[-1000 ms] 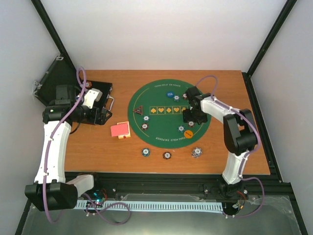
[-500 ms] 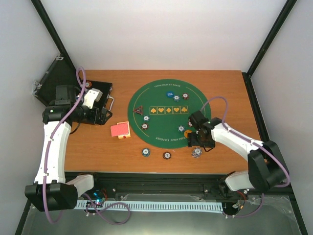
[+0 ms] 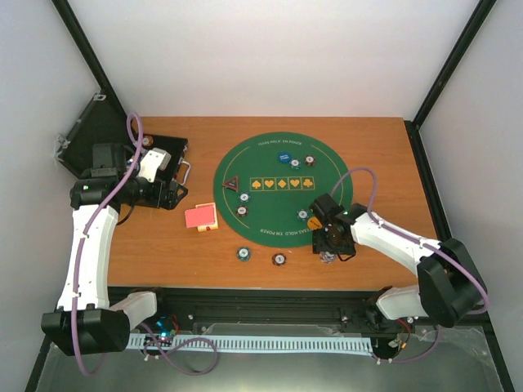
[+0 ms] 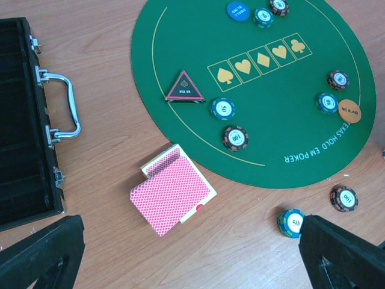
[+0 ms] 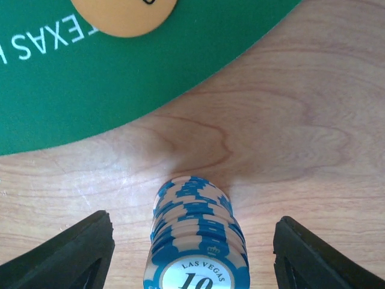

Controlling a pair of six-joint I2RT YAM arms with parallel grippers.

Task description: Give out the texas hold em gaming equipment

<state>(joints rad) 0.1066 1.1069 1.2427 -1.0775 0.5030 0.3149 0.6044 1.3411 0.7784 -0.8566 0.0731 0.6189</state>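
Within the right pincer [image 5: 194, 257], upright chip stack [image 5: 195, 226]

A wooden table [image 3: 392, 155] with warm brown grain fills the middle of the scene, its far edge meeting a plain white back wall [image 3: 278, 57]. A white left wall [image 3: 29, 204] and a white right wall [image 3: 490, 180] close in the sides. From the table's far corners rise a black left strut [image 3: 86, 53] and a black right strut [image 3: 453, 61], both slanting outward. Along the near edge lies a black rail [image 3: 270, 309], then a pale toothed strip [image 3: 270, 345] over a grey metal sheet [image 3: 270, 374]. The light is even and soft, with faint shadows.
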